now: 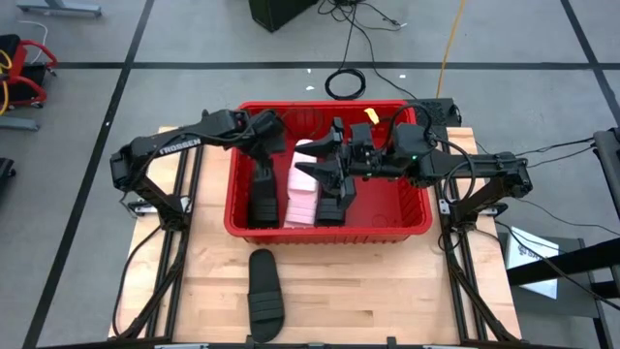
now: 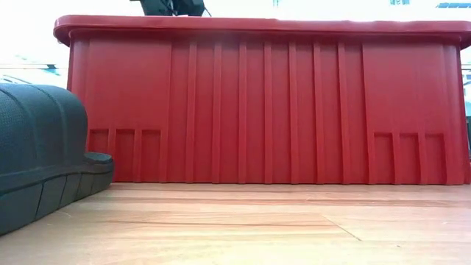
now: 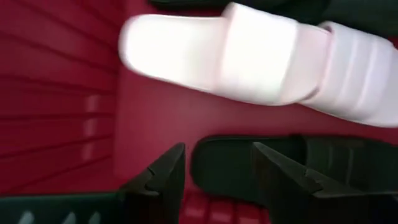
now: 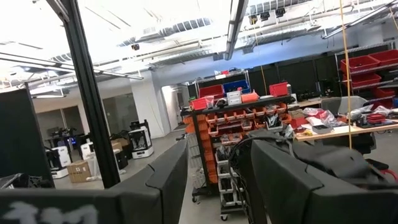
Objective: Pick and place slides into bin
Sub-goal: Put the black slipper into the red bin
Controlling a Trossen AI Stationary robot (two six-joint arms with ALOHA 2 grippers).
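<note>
The red bin (image 1: 329, 225) stands mid-table; the low view shows its near wall (image 2: 265, 110). Inside lie a black slide (image 1: 262, 199) at the left, two pale pink slides (image 1: 304, 189) in the middle and another black slide (image 1: 334, 199) to their right. A further black slide (image 1: 266, 291) lies sole-down on the table near the front edge, also in the low view (image 2: 44, 162). My left gripper (image 3: 214, 180) is open inside the bin, just above the end of the left black slide (image 3: 249, 165), with the pink slides (image 3: 249, 56) beyond. My right gripper (image 4: 217, 180) is open and empty, level over the bin's middle (image 1: 325, 160).
The bin's walls and rolled rim (image 2: 257, 26) enclose my left gripper. Bare wooden tabletop (image 1: 387, 291) lies in front of the bin, right of the loose slide. Cables lie on the floor and a yellow cord (image 1: 446, 48) hangs from above behind the table.
</note>
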